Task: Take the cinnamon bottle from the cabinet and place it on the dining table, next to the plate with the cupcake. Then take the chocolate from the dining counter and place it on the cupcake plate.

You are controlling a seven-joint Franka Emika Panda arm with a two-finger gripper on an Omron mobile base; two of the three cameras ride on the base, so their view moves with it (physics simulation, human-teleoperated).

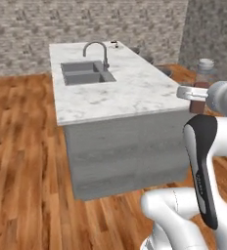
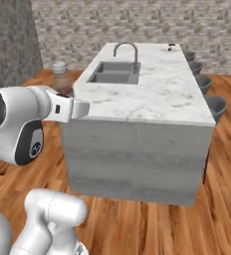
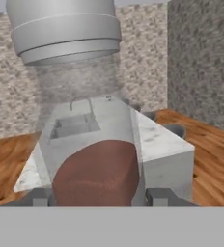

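The cinnamon bottle (image 3: 87, 144) is a clear jar with a grey cap and brown powder in its lower half. It stands close up in the hand view, between the two fingertips (image 3: 160, 197). My gripper (image 3: 99, 198) is shut on it. In the left base view the bottle (image 1: 204, 73) is held in the air at the right, beside the island's near right corner, with the gripper (image 1: 197, 95) around its lower part. In the right base view the bottle (image 2: 61, 78) rises behind the hand (image 2: 67, 107) at the left. A small dark thing (image 2: 171, 47) lies at the island's far end, too small to identify.
A marble-topped island (image 1: 110, 93) with a sink (image 1: 83, 72) and a faucet (image 1: 98, 49) stands ahead. Grey stools (image 2: 214, 105) line its right side. Wood floor (image 1: 22, 161) lies around it, and stone walls stand behind.
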